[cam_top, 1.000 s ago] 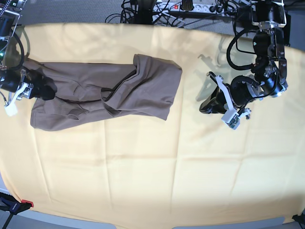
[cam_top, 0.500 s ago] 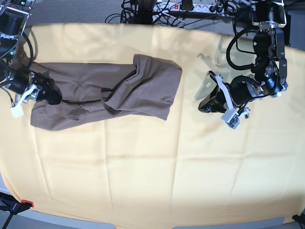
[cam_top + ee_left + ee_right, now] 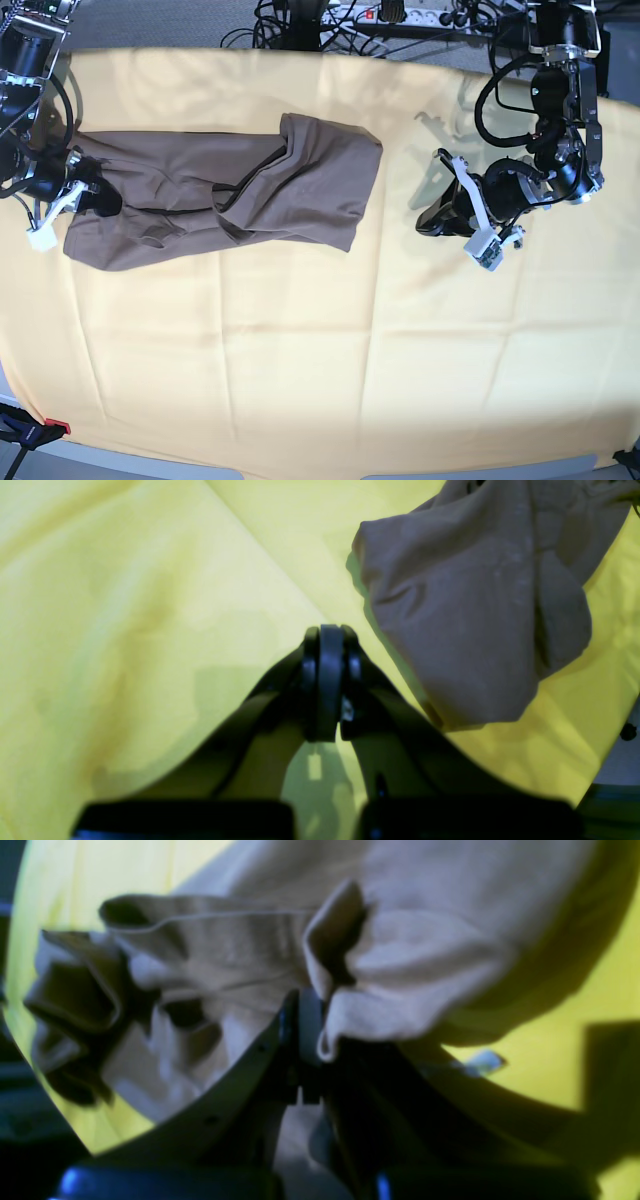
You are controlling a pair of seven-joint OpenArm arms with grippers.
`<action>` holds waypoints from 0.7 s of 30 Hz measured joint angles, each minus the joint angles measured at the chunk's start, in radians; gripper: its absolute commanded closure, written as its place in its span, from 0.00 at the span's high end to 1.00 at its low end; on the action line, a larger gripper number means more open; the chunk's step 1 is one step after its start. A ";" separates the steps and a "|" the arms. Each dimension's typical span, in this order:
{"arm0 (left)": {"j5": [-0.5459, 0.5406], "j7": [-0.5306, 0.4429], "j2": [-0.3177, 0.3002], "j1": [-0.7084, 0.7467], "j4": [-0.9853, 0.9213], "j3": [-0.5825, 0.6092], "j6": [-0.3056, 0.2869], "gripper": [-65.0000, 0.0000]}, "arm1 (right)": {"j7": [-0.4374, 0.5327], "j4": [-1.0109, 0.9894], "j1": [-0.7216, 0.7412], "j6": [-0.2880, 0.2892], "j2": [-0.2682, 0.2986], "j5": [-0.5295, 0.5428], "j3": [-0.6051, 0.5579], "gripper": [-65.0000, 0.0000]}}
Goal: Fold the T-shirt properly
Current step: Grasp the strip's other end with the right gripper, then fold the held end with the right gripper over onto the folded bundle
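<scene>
The shirt point(image 3: 320, 190) (thin, limp) is best taken by doubled edges; a fold is pinched in the right claw point(image 3: 320, 1050), the left point(image 3: 327, 632) pressed together.

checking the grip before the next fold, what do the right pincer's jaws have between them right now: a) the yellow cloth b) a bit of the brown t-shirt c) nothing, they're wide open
b, the right wrist view shows a ridge of the brown T-shirt pinched at the right pincer
</scene>
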 measured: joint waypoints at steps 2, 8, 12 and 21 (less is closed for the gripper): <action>0.000 0.000 0.000 0.000 0.000 0.000 0.000 0.00 | -0.039 0.075 -0.006 0.000 0.002 0.010 0.000 0.00; -0.003 -0.001 -0.030 0.000 0.000 0.000 -0.001 0.00 | -0.049 0.344 -0.053 0.000 -0.010 0.107 -0.001 0.00; -0.016 0.000 -0.061 -0.002 0.000 0.000 -0.003 0.00 | -0.070 0.498 -0.096 0.000 -0.080 0.099 -0.001 0.00; -0.018 0.000 -0.155 0.000 0.000 0.000 -0.003 0.00 | -0.063 0.683 -0.115 0.001 -0.259 0.151 -0.001 0.00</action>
